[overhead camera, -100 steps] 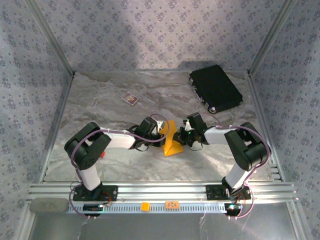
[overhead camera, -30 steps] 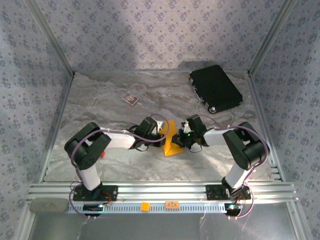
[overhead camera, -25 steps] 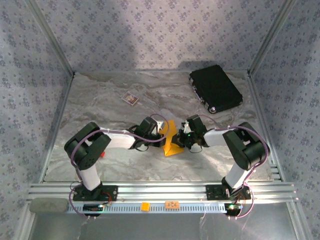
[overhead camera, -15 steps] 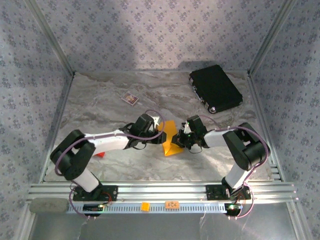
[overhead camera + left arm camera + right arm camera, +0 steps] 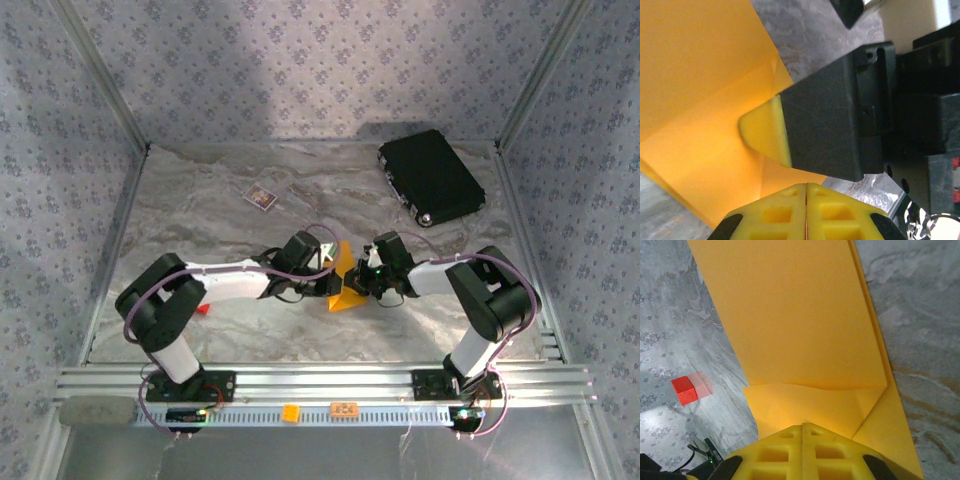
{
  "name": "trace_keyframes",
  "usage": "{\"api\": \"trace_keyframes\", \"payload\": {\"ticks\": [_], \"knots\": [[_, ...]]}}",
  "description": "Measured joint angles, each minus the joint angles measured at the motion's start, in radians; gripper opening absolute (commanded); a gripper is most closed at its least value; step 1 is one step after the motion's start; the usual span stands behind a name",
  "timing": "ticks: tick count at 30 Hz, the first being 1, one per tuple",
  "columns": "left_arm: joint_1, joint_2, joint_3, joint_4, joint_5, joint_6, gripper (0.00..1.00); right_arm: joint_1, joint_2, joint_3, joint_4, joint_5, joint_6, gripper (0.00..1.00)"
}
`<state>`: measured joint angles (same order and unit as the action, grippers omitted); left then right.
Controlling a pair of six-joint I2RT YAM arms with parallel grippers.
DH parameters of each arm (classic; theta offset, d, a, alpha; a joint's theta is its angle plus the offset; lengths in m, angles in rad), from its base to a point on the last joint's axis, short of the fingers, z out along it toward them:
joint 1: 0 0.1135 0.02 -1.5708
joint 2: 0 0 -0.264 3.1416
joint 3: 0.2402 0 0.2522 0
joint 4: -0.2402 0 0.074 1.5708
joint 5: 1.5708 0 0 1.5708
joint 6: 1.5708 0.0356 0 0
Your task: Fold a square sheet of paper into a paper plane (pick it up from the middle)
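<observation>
The square sheet of paper, orange-yellow and folded into a creased wedge, lies mid-table between both arms. My left gripper meets it from the left. In the left wrist view its yellow pads are pressed together over the paper, with a thin orange edge in the seam. The right gripper's black finger sits just beyond. My right gripper comes from the right. Its jaws are shut and press down on the folded paper.
A black case lies at the back right and a small card at the back left. A small red block rests by the left arm. Small orange tags sit on the front rail.
Half a second ago the left arm had swung outward. It has come back to the paper's left side, its jaws still shut. The right gripper stayed put.
</observation>
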<state>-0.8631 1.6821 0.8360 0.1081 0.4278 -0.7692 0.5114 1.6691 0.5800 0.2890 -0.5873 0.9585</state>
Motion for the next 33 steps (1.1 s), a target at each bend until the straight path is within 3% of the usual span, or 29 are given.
{"api": "trace_keyframes", "payload": {"ticks": [17,33], "knots": [[-0.003,0.124,0.044,-0.005,0.058,-0.015,0.05,0.0,0.0,0.0,0.0,0.003,0.0,0.06],[-0.016,0.127,0.016,0.003,0.054,-0.029,0.05,-0.002,0.0,0.0,0.0,0.003,0.0,0.06]]}}
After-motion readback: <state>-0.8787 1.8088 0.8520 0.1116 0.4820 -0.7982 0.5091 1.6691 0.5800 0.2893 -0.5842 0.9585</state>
